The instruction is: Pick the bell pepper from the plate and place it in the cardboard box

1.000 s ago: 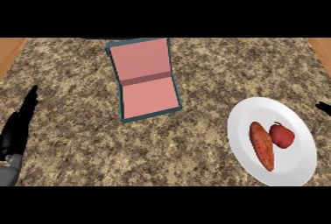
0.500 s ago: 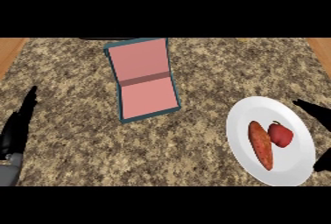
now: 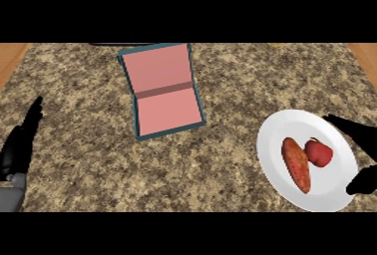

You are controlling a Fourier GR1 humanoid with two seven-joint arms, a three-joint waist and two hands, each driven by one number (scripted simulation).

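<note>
A red bell pepper (image 3: 319, 152) lies on the white plate (image 3: 283, 127) at the right, beside an orange sweet potato (image 3: 296, 164). My right hand (image 3: 359, 133) comes in from the right edge, open, with straight fingers over the plate's right rim and the thumb (image 3: 362, 182) lower down; it is just right of the pepper and not touching it. The box (image 3: 163, 89), teal-edged with a pink inside, lies open at the upper middle. My left hand (image 3: 21, 142) rests open at the left edge, fingers up.
The speckled granite counter (image 3: 221, 74) fills the view. Wooden strips show at the far left (image 3: 11, 57) and far right (image 3: 364, 52) top corners. A dark object (image 3: 121, 44) peeks in at the top edge behind the box.
My right hand has come in from the right edge and moved left over the plate's rim toward the pepper. The left hand has stayed in place.
</note>
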